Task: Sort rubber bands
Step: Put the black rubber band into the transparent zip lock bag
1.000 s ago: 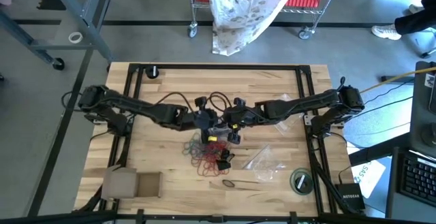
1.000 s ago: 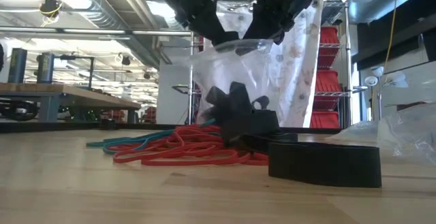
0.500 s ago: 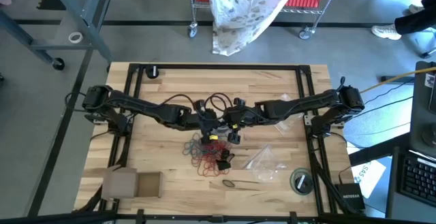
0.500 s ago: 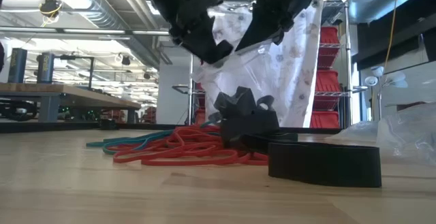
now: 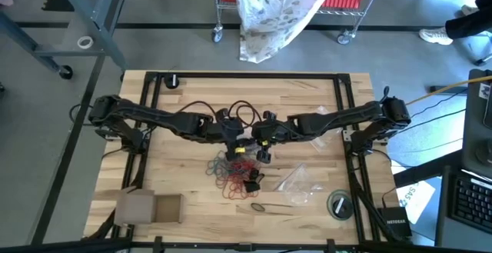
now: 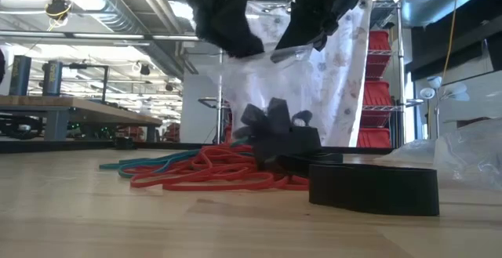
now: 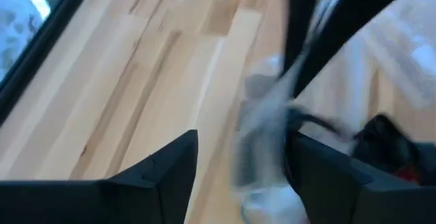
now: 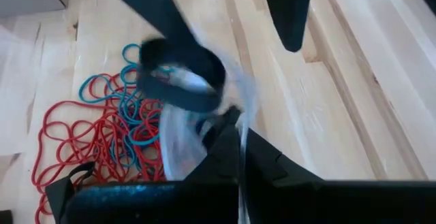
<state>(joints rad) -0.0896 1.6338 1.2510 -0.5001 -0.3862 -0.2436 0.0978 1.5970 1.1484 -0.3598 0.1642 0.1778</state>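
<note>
Left gripper [image 7: 238, 163] jaws spread wide, nothing between them except blurred clear plastic just ahead; it hangs above the table [image 5: 184, 99] centre, beside the right gripper [image 5: 261, 147]. Right gripper jaws clamped together on the rim of a clear plastic bag [image 6: 274, 93], which hangs down over the pile with dark bands inside. Rubber bands [image 5: 234, 178] lie heaped on the wood just below both grippers, mostly red, some teal [image 8: 126, 118] at one edge. One dark loop [image 5: 257, 206] lies apart, nearer the table's front edge. Second clear bag [image 5: 298, 182] lies flat to the right of the pile. Cardboard box [image 5: 150, 207] at front left
</note>
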